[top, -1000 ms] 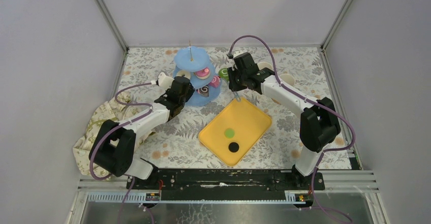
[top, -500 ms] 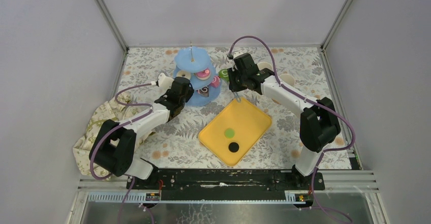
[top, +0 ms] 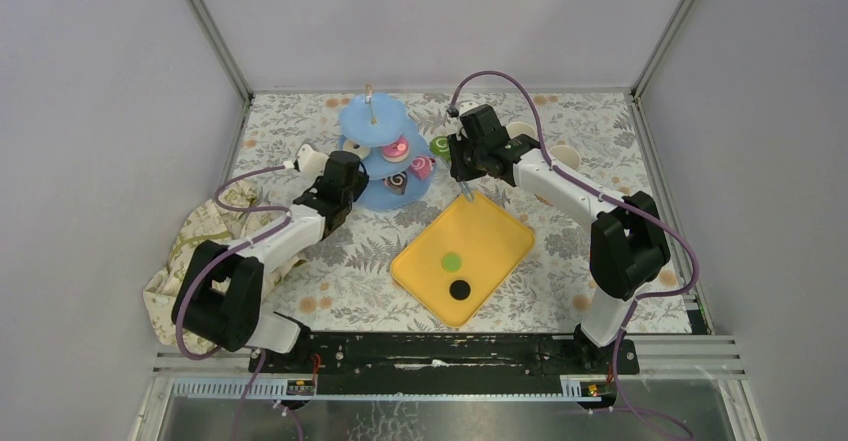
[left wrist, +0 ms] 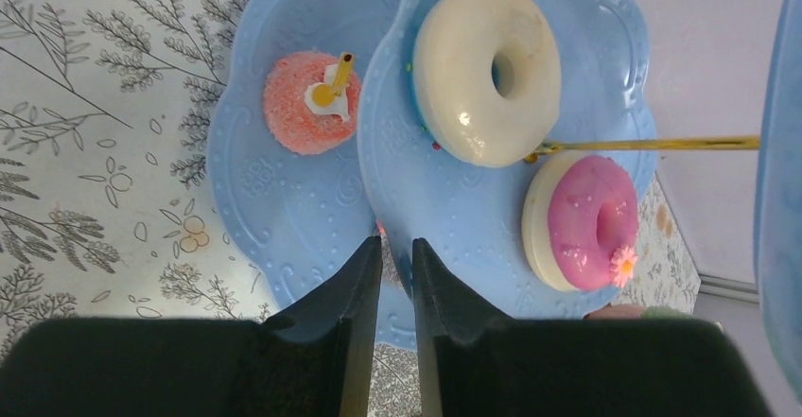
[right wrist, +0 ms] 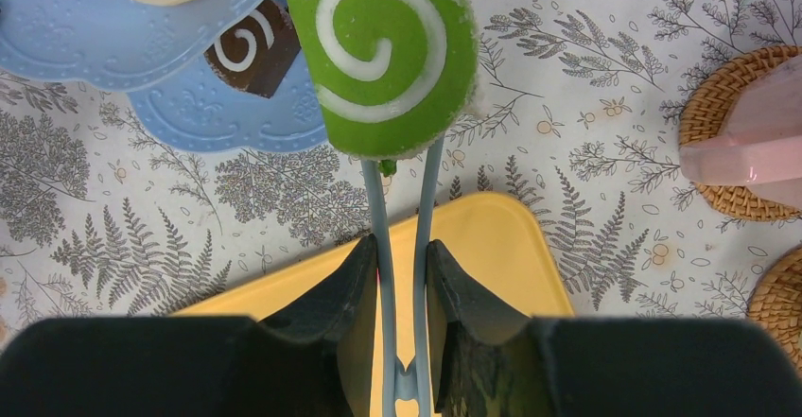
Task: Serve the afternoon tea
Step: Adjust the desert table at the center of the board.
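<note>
The light-blue three-tier stand (top: 371, 121) stands at the back centre-left. My left gripper (left wrist: 395, 245) is closing around the rim of its middle tier (left wrist: 473, 209). That tier carries a white donut (left wrist: 487, 72) and a pink donut (left wrist: 582, 218). An orange-pink pastry (left wrist: 307, 105) lies on the bottom tier. My right gripper (right wrist: 402, 245) is shut on grey-blue tongs (right wrist: 378, 199). The tongs pinch a green swirl roll (right wrist: 383, 53) just right of the stand. A brown swirl roll (right wrist: 248, 53) sits on the bottom tier. A pink mug (right wrist: 747, 138) lies at the right.
The yellow tray (top: 495, 226) lies in the middle, holding a flat green disc (top: 451, 260) and a black one (top: 459, 288). A crumpled beige cloth (top: 195, 246) is at the left edge. Wicker coasters (right wrist: 719, 105) sit right of the tongs.
My left gripper has partly closed around the stand's middle rim and moved left, and the stand has shifted slightly left. The right arm holds still.
</note>
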Motion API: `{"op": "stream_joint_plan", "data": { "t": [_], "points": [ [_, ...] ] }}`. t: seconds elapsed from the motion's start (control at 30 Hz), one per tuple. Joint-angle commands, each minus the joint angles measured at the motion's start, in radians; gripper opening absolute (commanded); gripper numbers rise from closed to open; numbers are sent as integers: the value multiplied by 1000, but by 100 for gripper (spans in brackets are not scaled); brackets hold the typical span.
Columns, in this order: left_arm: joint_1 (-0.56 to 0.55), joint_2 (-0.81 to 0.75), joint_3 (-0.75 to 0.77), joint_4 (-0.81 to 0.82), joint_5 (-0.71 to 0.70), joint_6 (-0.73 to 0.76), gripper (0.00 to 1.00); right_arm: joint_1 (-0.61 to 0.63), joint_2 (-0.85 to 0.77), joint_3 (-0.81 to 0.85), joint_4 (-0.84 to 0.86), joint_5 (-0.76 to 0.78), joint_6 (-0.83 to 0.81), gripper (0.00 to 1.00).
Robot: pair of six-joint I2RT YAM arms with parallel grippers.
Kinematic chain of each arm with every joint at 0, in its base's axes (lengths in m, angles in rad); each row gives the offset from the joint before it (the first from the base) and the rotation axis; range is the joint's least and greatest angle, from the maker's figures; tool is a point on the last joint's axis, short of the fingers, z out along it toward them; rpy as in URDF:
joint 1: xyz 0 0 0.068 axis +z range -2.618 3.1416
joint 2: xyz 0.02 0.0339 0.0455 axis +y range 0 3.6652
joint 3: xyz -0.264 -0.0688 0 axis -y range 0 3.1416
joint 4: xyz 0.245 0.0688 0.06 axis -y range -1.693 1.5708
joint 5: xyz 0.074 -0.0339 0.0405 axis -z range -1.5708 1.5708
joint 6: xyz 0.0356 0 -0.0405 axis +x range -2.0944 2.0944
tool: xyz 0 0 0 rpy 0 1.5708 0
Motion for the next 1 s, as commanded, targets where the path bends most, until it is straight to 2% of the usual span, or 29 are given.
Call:
{"op": "stream_joint_plan", "data": {
  "t": [0.0,0.97],
  "points": [
    [32,-22,-16,32,2,39,25,-7,-39,8,26,-28,-17,17],
    [121,29,90,36,31,164,24,-5,-64,46,-19,-32,-39,16]
  ]
}}
